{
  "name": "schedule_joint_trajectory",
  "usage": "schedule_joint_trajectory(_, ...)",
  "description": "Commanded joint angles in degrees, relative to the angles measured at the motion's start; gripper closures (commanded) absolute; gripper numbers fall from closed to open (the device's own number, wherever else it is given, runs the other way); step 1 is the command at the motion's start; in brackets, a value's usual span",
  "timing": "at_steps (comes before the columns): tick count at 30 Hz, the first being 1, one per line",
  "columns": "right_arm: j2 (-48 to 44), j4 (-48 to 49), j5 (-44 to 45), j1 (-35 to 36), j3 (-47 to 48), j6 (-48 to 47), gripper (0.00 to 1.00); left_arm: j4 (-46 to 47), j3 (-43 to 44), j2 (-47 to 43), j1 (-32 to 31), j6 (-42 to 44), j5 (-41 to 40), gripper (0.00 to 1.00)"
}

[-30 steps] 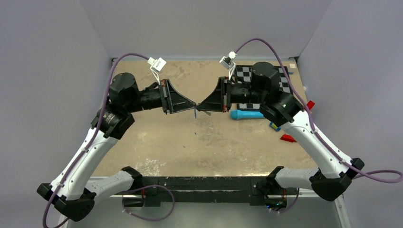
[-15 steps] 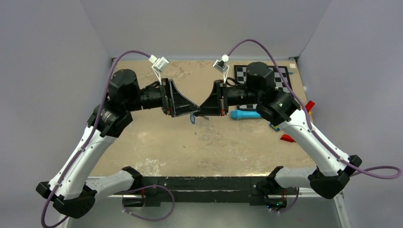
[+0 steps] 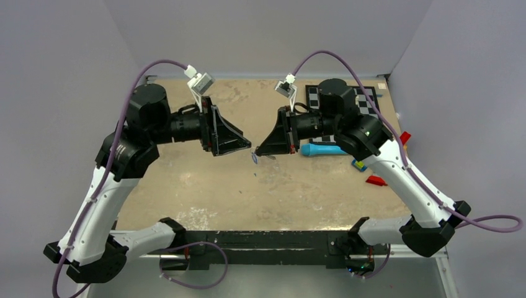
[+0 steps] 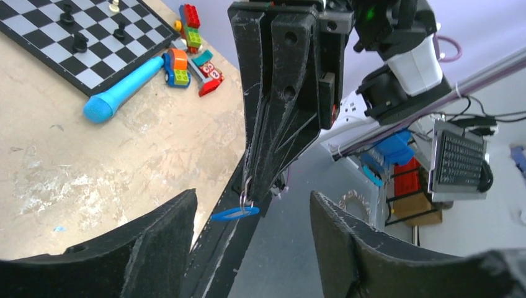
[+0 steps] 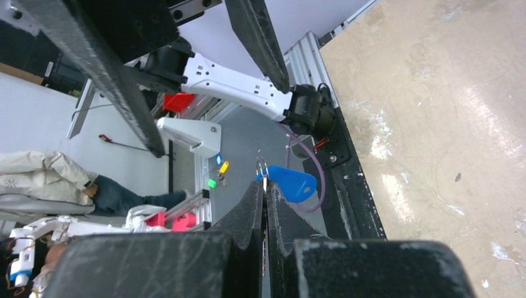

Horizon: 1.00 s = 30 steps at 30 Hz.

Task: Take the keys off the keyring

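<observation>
The keys (image 5: 282,182) are 1 bright blue oval plastic piece with thin grey metal looped at its end, tiny beside my fingers; I cannot count the metal bits. They hang in the air above the table (image 3: 205,192), pinched at the metal by my right gripper (image 5: 264,189), its 2 fingers pressed together. My left gripper (image 3: 246,143) stands spread just beside them, holding nothing. 1 light-blue tube tool (image 3: 322,149) lies on the table.

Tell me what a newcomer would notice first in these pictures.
The right gripper, shut, dangles a blue key tag in mid-air over the middle of the table. The left gripper faces it, open and apart. At the far right, a light-blue tube tool lies beside a chessboard.
</observation>
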Motion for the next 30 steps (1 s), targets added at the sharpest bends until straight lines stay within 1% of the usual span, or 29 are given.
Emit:
schedule_joint_trajectory(1,-1.2,-0.4,-5.4,0.0,3.3,-1.8,1.0,-1.8,1.4,1.4,0.3,3.7,6.2,0.33)
schedule_joint_trajectory(5,-0.7,-1.4,-6.6,0.1,4.2,-2.1,1.0,-0.8,1.2,2.5,0.3,3.0,10.4,0.41)
schedule_joint_trajectory(11,-0.6,-1.4,-6.9,0.1,4.5,-1.8,1.0,0.3,-0.3,3.8,0.1,1.7,14.0,0.49)
schedule_joint_trajectory(16,-0.8,-1.1,-6.8,0.1,4.4,-1.8,1.0,1.6,-1.3,3.7,-0.2,0.9,14.7,0.58)
schedule_joint_trajectory(23,-0.3,-0.4,-7.3,0.1,5.0,-1.3,1.0,3.1,-2.9,3.7,-0.6,-0.4,15.3,0.67)
schedule_joint_trajectory(26,-0.2,-0.2,-7.5,0.1,5.0,-1.2,1.0,3.7,-3.3,3.7,-0.9,-0.9,15.3,0.76)
schedule_joint_trajectory(29,-0.3,-0.2,-7.8,0.1,4.9,-1.2,1.0,3.9,-3.4,3.7,-1.0,-0.9,14.7,0.98)
schedule_joint_trajectory(30,-0.4,-0.1,-7.7,0.0,4.8,-1.2,1.0,3.9,-3.5,3.6,-1.1,-1.0,14.6,1.0)
